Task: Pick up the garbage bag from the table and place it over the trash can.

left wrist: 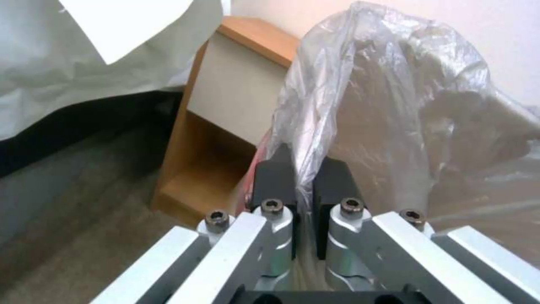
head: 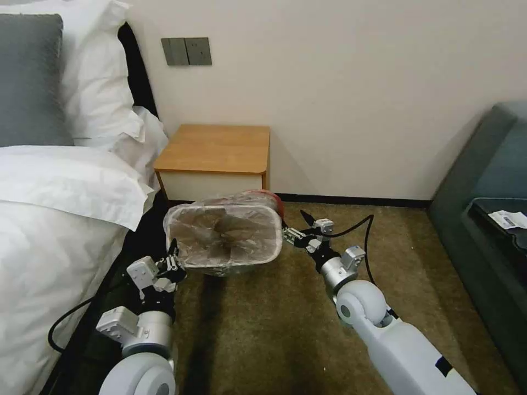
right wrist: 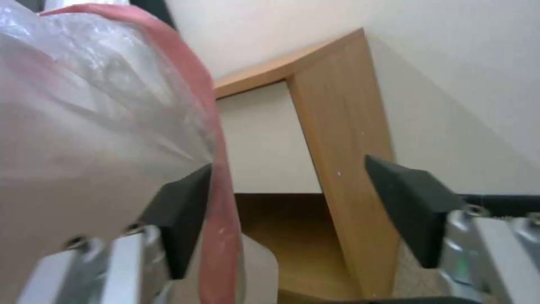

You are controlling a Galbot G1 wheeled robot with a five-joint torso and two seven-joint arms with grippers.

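1. Head view: the garbage bag (head: 224, 233) hangs spread open in front of the table (head: 217, 147), draped over the trash can's rounded rectangular rim between the two grippers, above the carpet (head: 263, 329).
2. The bag's crinkled translucent walls show nothing inside but folds; its red drawstring band (head: 274, 200) shows at the far right corner.
3. The left gripper (head: 171, 262) sits at the bag's near left corner, beside the bed (head: 55, 219). In the left wrist view its jaws are clamped together on a gathered fold of the bag (left wrist: 394, 105).
4. The right gripper (head: 296, 227) is just beside the bag's right edge. In the right wrist view its jaws stand well apart, one pad (right wrist: 183, 207) touching the bag's band (right wrist: 217, 177), the other clear of it.
5. The table's top is bare wood; its lower shelf (left wrist: 197, 185) is open.
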